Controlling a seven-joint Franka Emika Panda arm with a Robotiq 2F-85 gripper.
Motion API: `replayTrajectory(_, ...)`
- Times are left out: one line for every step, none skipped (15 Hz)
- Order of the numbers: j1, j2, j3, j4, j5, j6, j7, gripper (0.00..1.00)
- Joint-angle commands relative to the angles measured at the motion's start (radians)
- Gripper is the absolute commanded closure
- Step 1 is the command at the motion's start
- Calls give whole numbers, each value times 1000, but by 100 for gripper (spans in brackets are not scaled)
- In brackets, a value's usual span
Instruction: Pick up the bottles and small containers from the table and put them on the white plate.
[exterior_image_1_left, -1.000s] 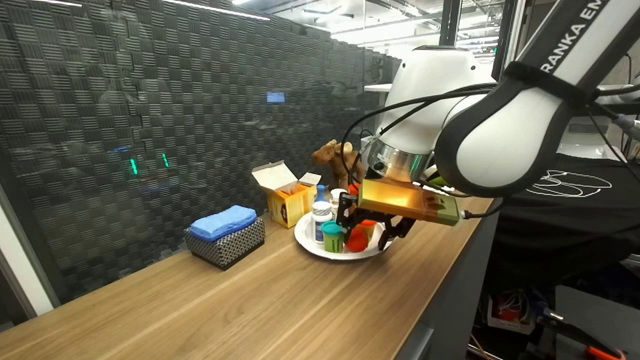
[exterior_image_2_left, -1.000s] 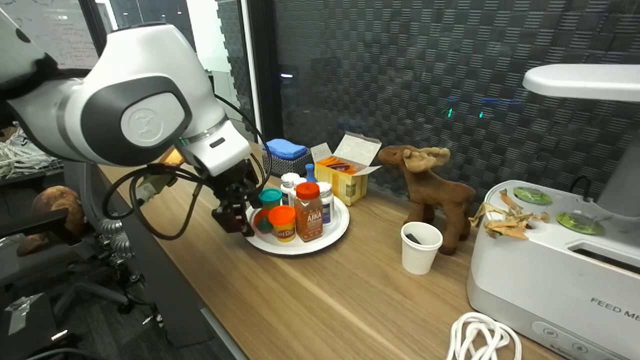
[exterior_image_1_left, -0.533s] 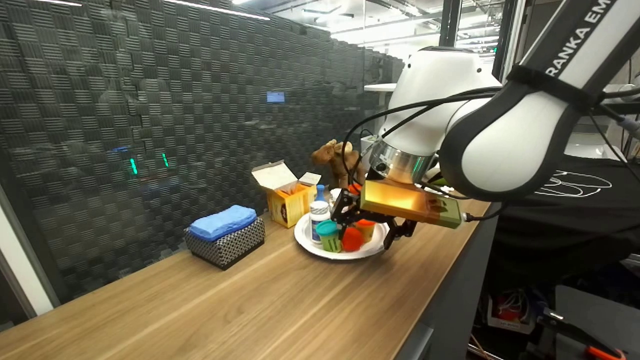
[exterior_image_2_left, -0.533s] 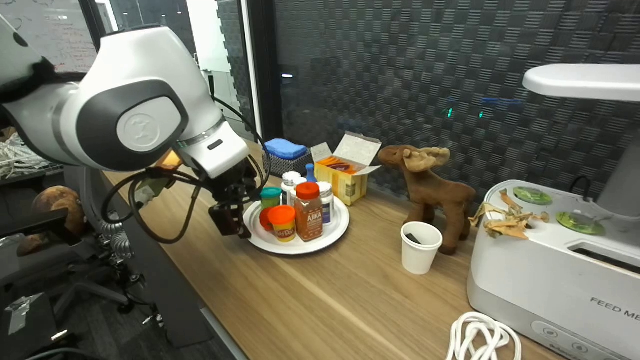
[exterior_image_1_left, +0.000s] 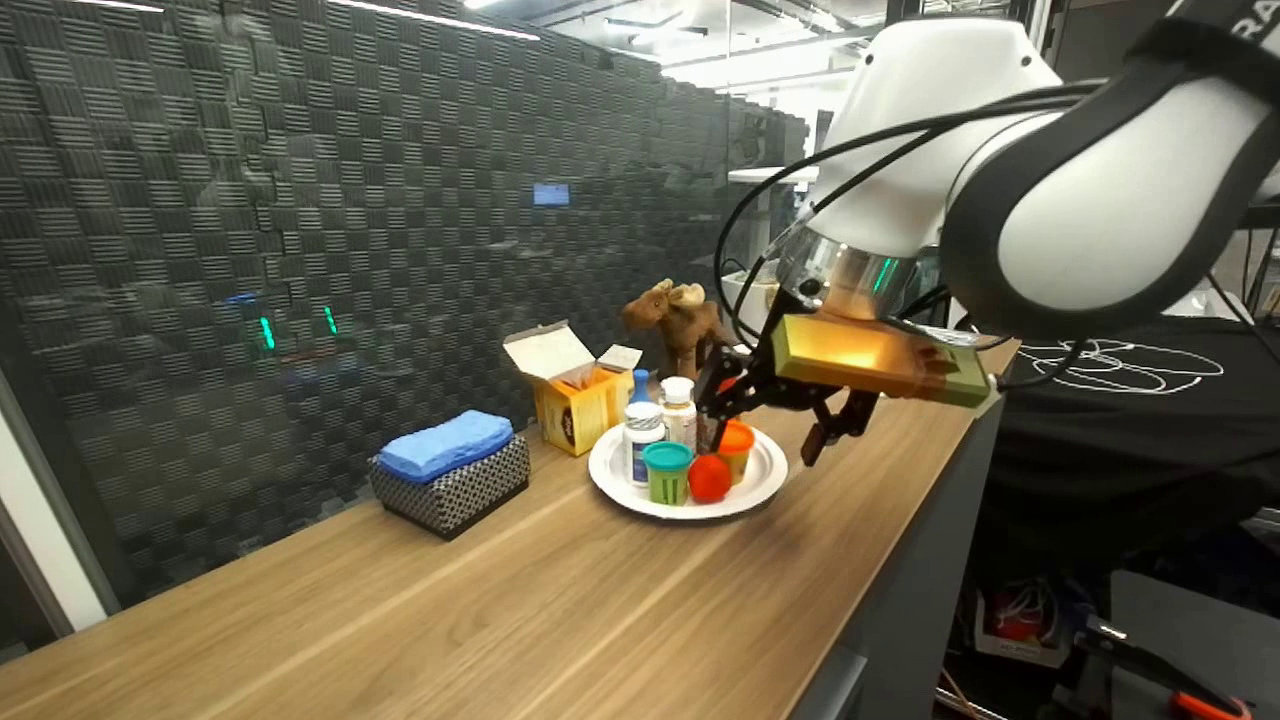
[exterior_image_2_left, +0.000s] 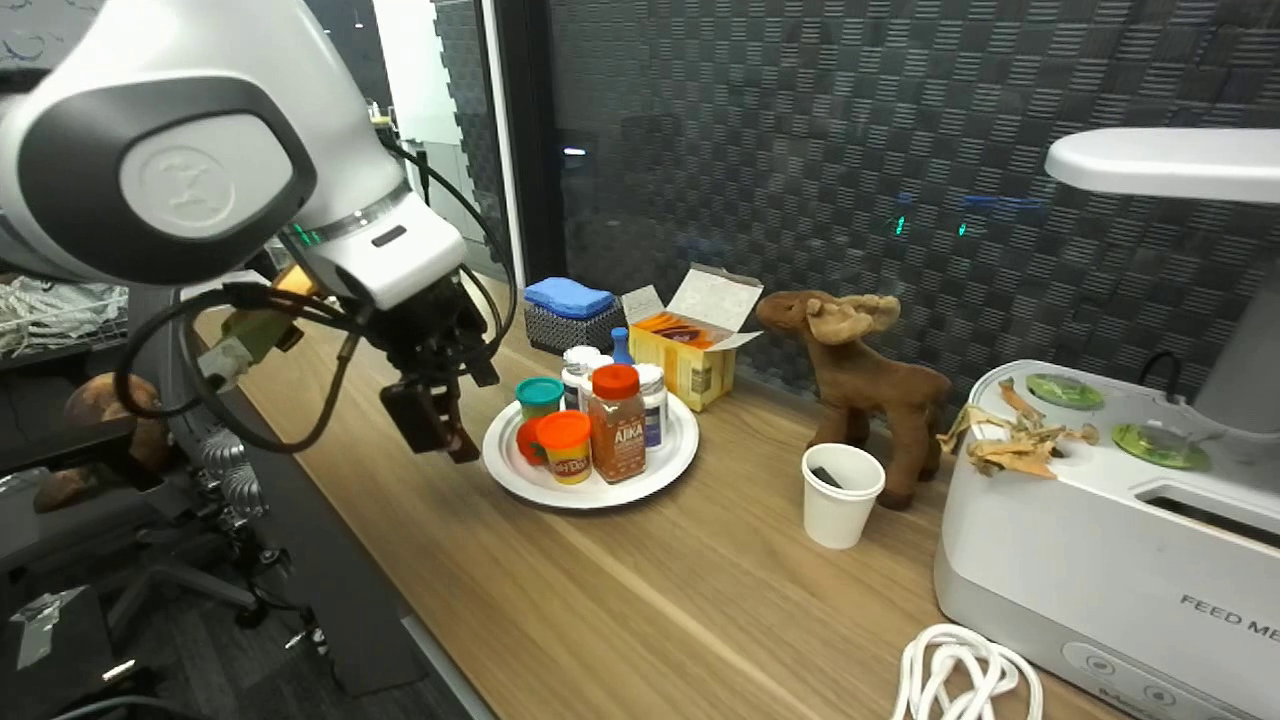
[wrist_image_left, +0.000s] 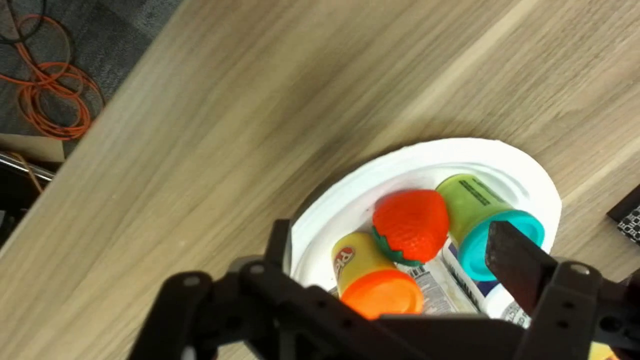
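"AJIKA" on reddish bottle (exterior_image_2_left: 618, 432); "Play-Doh" on yellow tub (exterior_image_2_left: 569, 458); "FEED ME" on white device (exterior_image_2_left: 1090, 530); "RA" on arm (exterior_image_1_left: 1120, 195).

Past the long edge of the worktop (wrist_image_left: 190, 165) shows grey floor (wrist_image_left: 120, 30) with a coiled orange cable (wrist_image_left: 64, 132). Well in from that edge sits the white plate (wrist_image_left: 435, 151), its rim partly hidden by the gripper (wrist_image_left: 390, 232). On the plate a red strawberry (wrist_image_left: 412, 220) lies between a yellow tub (wrist_image_left: 357, 260) with an orange lid (wrist_image_left: 385, 294), nearer the worktop's edge, and a green tub (wrist_image_left: 465, 202) with a teal lid (wrist_image_left: 475, 251), farther from it. Just past the strawberry, two white labelled bottles (wrist_image_left: 437, 287) show in part. The gripper's fingers (wrist_image_left: 517, 262) stand wide apart, one in line with the plate's rim, the other in front of the teal lid. Away from that edge, apart from the plate, is the corner of a patterned box (wrist_image_left: 633, 226).
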Motion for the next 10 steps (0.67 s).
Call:
replayTrajectory(-34, -187, 65, -37, 75, -263, -114, 0)
replayTrajectory(-19, -197, 61, -27, 126, -344, -185, 0)
replayTrajectory(-6, -229, 60, -16, 187, -433, -272, 0)
replayTrajectory(-2, -267, 62, -6, 235, -520, -350, 0)
replayTrajectory(-9, -291, 68, 5, 261, -602, -414, 0)
replayTrajectory(-16, -320, 72, 15, 281, -681, -479, 0)
replayTrajectory(-24, -341, 74, 20, 289, -744, -540, 0)
replayTrajectory(-31, -359, 75, 28, 290, -800, -601, 0)
replayTrajectory(-60, -302, 113, 17, 283, -709, -509, 0)
replayTrajectory(-64, -324, 113, 20, 288, -753, -552, 0)
